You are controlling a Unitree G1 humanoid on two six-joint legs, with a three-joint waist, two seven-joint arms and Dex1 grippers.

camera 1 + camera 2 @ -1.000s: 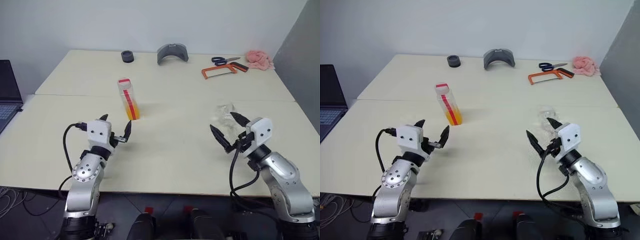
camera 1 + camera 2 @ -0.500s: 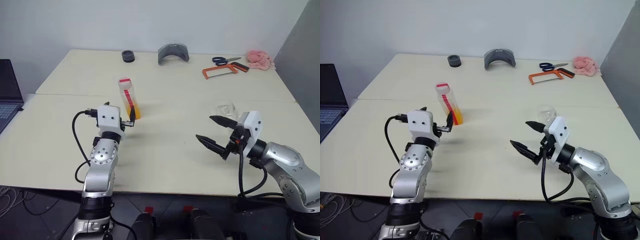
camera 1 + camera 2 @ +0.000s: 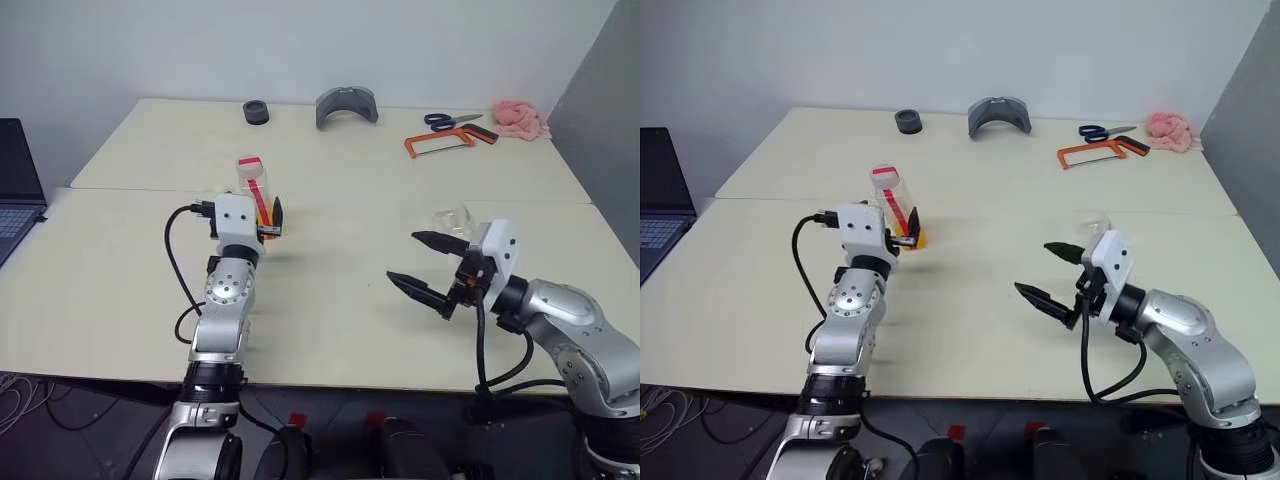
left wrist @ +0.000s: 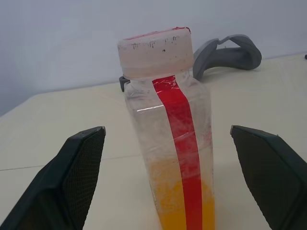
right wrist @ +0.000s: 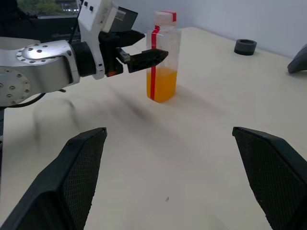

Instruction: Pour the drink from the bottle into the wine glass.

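Bottle [image 4: 168, 139] is framed upright between the spread fingers of the left hand [image 3: 262, 222], untouched. Right hand [image 3: 428, 268] is held spread beside the wine glass [image 3: 452, 219].

The right gripper [image 5: 168, 179] stood wide open over the pale table [image 5: 201, 143], one black finger [image 5: 79, 167] at each side of the view. Ahead of it the capped bottle [image 5: 162, 60] stood upright on the table, the orange drink [image 5: 163, 84] filling its lower part and a red stripe running down one face. The left gripper [image 5: 136, 48] reached in level with open jaws, its fingers at the bottle's mid height, and a black ring [image 5: 245, 46] lay well beyond.
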